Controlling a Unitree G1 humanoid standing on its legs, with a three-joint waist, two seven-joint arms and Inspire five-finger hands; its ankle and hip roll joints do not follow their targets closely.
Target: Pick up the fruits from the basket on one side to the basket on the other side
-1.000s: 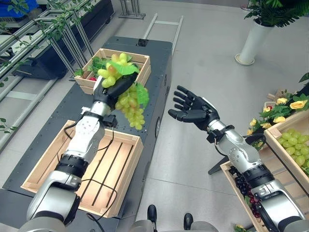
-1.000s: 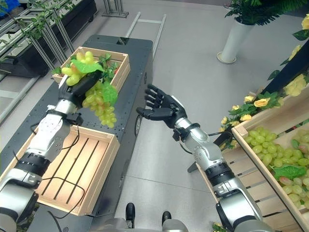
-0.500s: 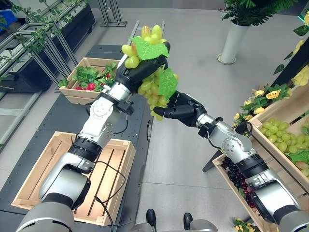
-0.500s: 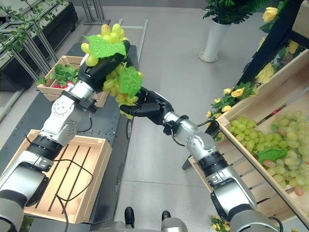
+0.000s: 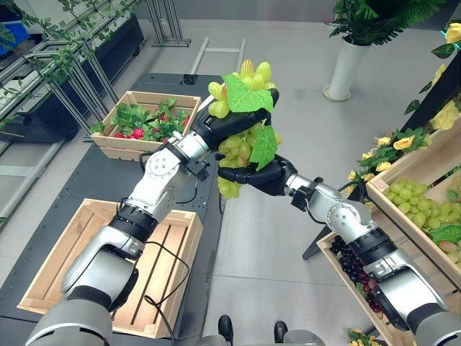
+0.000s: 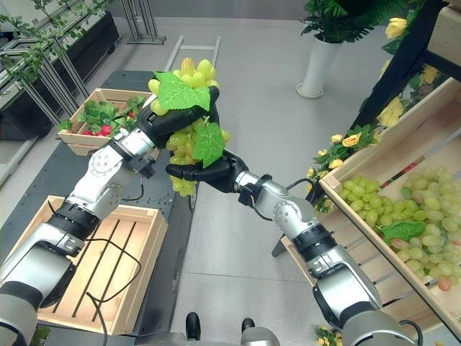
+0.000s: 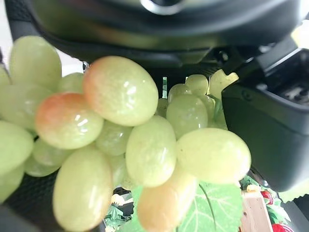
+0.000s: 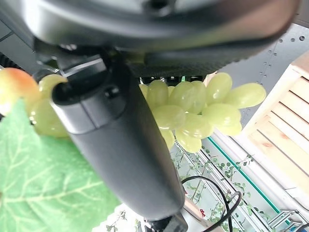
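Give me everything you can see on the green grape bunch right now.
The green grape bunch is a long cluster of pale green, glossy grapes, a few blushed orange-red, with broad green leaves near its top and middle. It is up in the air over the floor between the cart and the shelves. The left hand is curled round its upper part, and the right hand cups its lower part. Its tip hangs free below.

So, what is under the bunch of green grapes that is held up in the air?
The right hand cups the green grapes from below, while the left hand grips the bunch higher up. The right palm is covered by grapes and a leaf.
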